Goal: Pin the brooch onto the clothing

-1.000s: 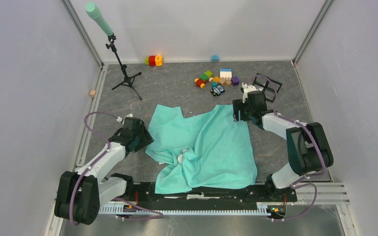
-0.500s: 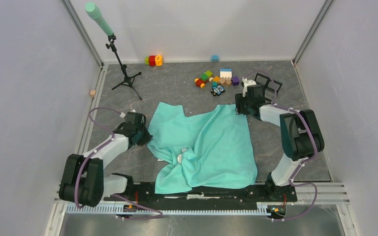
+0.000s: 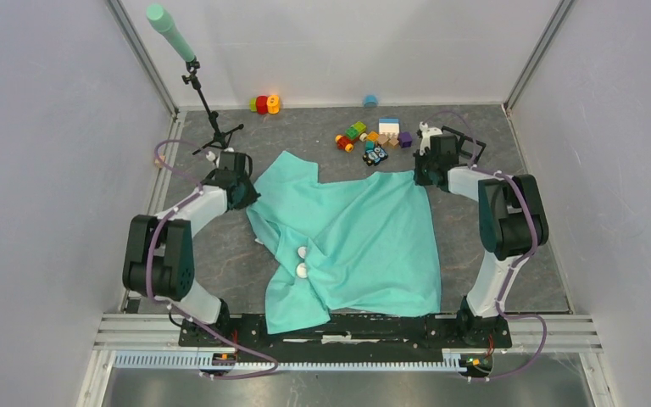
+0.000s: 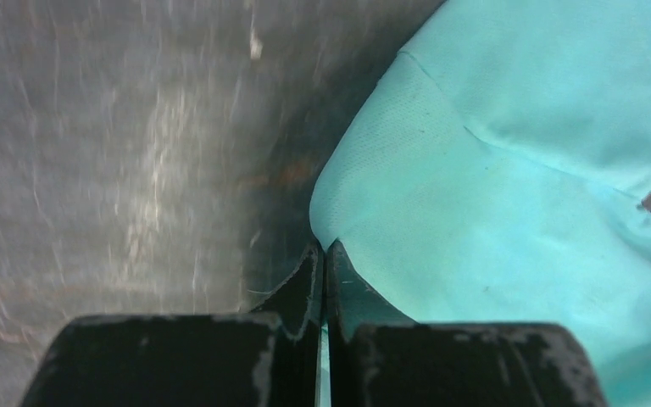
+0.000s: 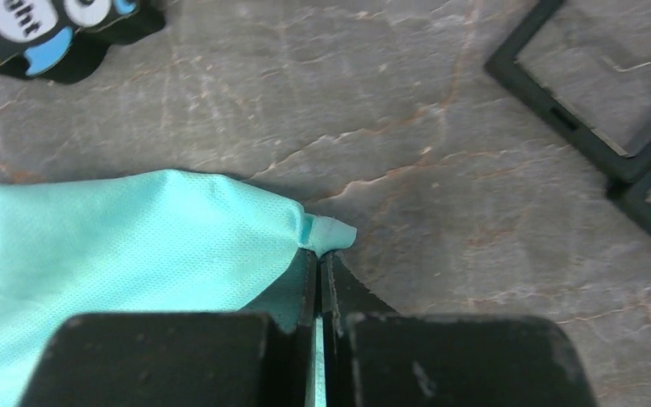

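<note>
Top external: outstretched left tool [image 3: 249, 199] and right tool [image 3: 420, 175] pinch clothing [image 3: 364, 246] corners.

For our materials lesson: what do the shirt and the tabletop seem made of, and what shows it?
The shirt looks like soft matte knit fabric: fine dotted weave, loose folds. The tabletop looks hard, grey, stone-like: rusty veins, faint sheen; maybe printed laminate.

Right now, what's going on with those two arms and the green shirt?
Both arms are handling the mint-green T-shirt, which lies rumpled on the grey table. The left gripper is shut on its far left corner and the right gripper is shut on its far right corner, holding the far side spread between them. Neither holds a brooch, but two round white ones are already on the shirt. A cluster of small toys sits just beyond the shirt.
</note>
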### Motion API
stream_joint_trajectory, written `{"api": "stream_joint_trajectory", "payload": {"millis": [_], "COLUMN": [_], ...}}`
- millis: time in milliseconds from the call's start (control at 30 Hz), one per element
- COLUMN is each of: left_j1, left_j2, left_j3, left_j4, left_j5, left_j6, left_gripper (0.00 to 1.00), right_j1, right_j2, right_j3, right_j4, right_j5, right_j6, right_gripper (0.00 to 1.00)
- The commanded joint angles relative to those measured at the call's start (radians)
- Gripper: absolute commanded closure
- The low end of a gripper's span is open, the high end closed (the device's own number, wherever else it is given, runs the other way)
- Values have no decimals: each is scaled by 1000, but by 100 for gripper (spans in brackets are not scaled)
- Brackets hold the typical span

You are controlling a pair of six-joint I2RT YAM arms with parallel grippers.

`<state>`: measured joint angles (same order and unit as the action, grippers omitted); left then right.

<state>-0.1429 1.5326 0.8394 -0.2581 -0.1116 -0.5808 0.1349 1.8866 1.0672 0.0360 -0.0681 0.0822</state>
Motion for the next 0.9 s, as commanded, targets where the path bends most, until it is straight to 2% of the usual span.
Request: {"api": "stream_joint_trajectory", "payload": {"millis": [0, 267, 433, 467, 500, 600, 633, 700, 767, 867], "left_j1": [8, 8, 8, 8, 8, 6, 5, 1, -4, -17], "left_j2": [94, 317, 397, 400, 399, 364, 345, 293, 233, 137], "left_j3": [177, 479, 571, 579, 585, 575, 566, 542, 509, 437], "left_j4": [-7, -90, -121, -125, -129, -130, -130, -130, -132, -154], "left_j5": [-121, -207, -230, -214, -193, -136, -114, -84, -64, -57], "left_j6": [112, 226, 256, 259, 259, 251, 246, 236, 230, 225], "left_gripper": [98, 98, 97, 91, 82, 44, 34, 23, 17, 9], "right_j1": [-42, -75, -77, -76, -78, -77, -77, -76, -76, -77], "right_j2": [15, 107, 135, 136, 134, 100, 82, 42, -4, -95], "right_j3": [92, 277, 336, 345, 354, 356, 350, 339, 317, 245], "right_j4": [-9, -81, -102, -110, -118, -128, -129, -142, -160, -177], "right_j5": [33, 62, 62, 62, 60, 27, 13, -15, -38, -65], "right_j6": [-14, -38, -47, -48, -51, -56, -56, -58, -56, -44], "right_gripper": [100, 100, 99, 95, 86, 60, 54, 44, 37, 30]}}
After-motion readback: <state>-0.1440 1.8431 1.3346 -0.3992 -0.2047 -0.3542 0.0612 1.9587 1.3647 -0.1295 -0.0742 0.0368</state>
